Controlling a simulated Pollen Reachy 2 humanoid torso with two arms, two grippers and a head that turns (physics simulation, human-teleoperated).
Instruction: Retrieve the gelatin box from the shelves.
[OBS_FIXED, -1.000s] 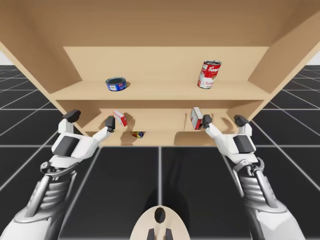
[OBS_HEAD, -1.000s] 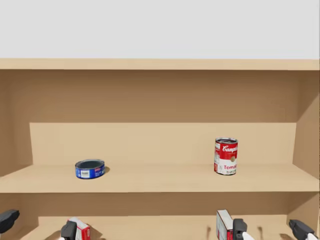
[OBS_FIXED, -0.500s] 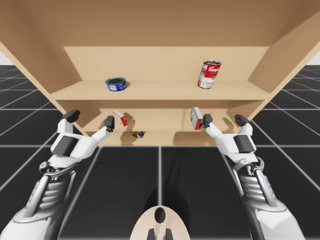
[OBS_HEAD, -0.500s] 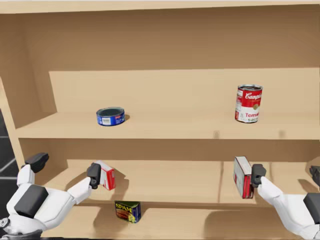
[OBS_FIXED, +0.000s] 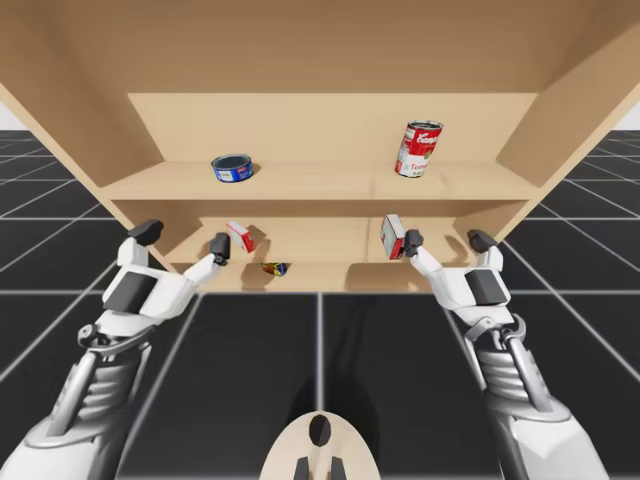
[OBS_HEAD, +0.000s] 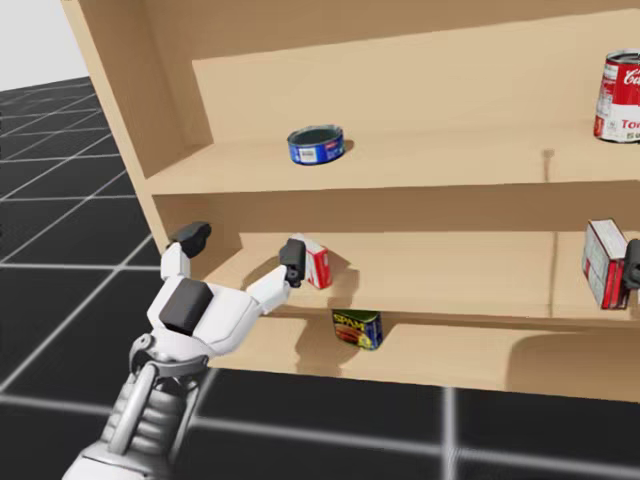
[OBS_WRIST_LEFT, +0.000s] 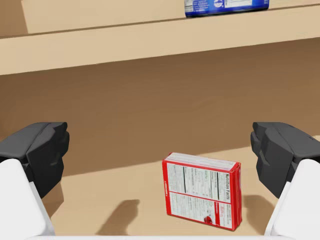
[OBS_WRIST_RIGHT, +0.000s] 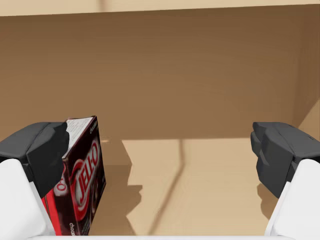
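left arm (OBS_FIXED: 105, 375) and right arm (OBS_FIXED: 520, 385): white shells, ribbed grey forearms, dark grey wrist block. left hand (OBS_FIXED: 183, 238), right hand (OBS_FIXED: 446, 240): two white fingers (OBS_WRIST_LEFT: 20, 200) each, black fingertips (OBS_WRIST_LEFT: 37, 155).

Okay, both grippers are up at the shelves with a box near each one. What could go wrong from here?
1. Two reddish boxes are in reach: the small red box ahead of my open left gripper, and the dark red box by my open right gripper. I might close on the wrong one.
2. The dark red box stands by one of the right gripper's fingers, not centred between both. Advancing could push or tip it.
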